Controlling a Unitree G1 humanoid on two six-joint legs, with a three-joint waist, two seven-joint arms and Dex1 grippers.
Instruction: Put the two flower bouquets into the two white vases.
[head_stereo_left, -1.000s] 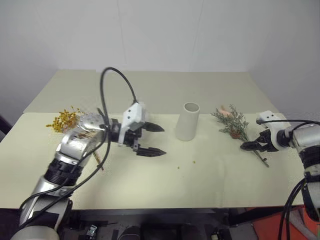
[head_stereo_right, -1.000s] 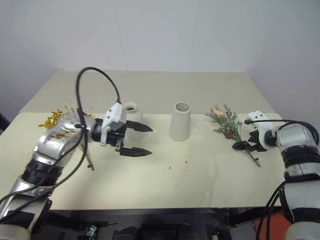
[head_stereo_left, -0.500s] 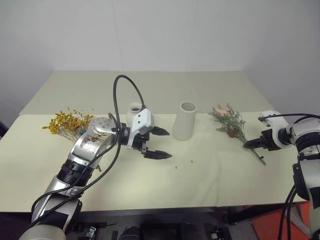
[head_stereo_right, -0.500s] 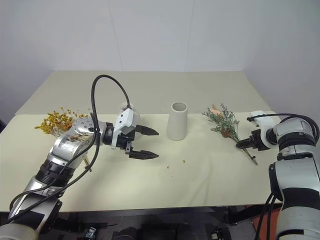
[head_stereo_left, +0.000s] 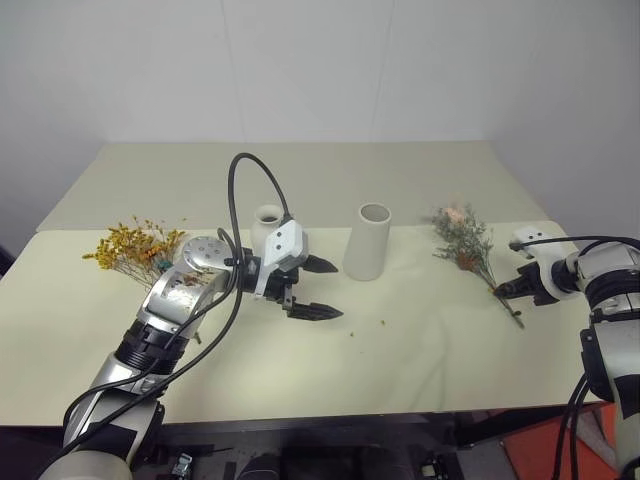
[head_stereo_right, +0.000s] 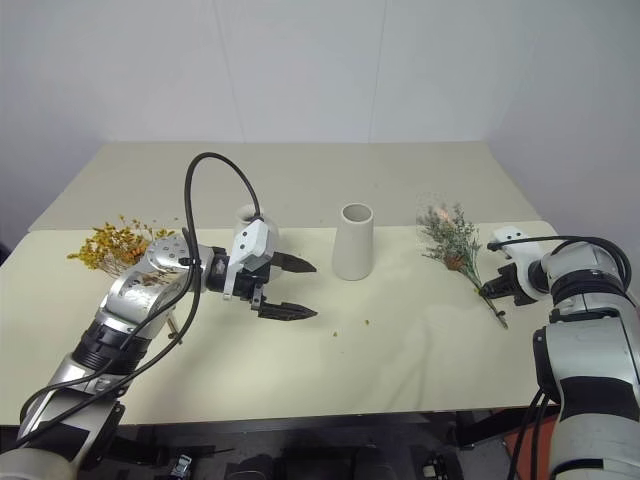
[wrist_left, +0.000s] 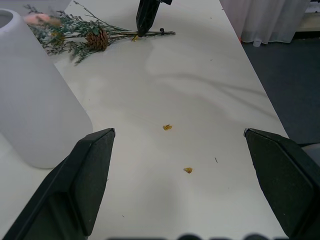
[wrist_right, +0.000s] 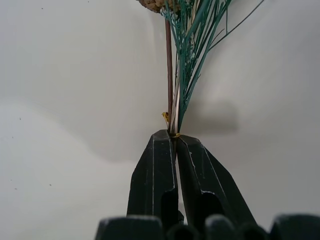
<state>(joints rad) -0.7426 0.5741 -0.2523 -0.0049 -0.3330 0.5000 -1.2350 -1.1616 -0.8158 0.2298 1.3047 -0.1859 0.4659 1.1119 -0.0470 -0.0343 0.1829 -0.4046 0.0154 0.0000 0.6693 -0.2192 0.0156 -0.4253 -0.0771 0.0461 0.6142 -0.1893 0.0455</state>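
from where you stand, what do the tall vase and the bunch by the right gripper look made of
Tall vase: probably ceramic, though plaster or plastic would look alike; its white surface is matte, with no glare. Bunch: seemingly dried plants, given the thin brown stems, dull grey-green sprigs and a pine cone. The right gripper is shut on its stems.

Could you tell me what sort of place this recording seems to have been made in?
Probably an indoor lab or test room: a plain cream table against bare white walls, holding just a tapered white vase, a second vase and two dried bouquets.
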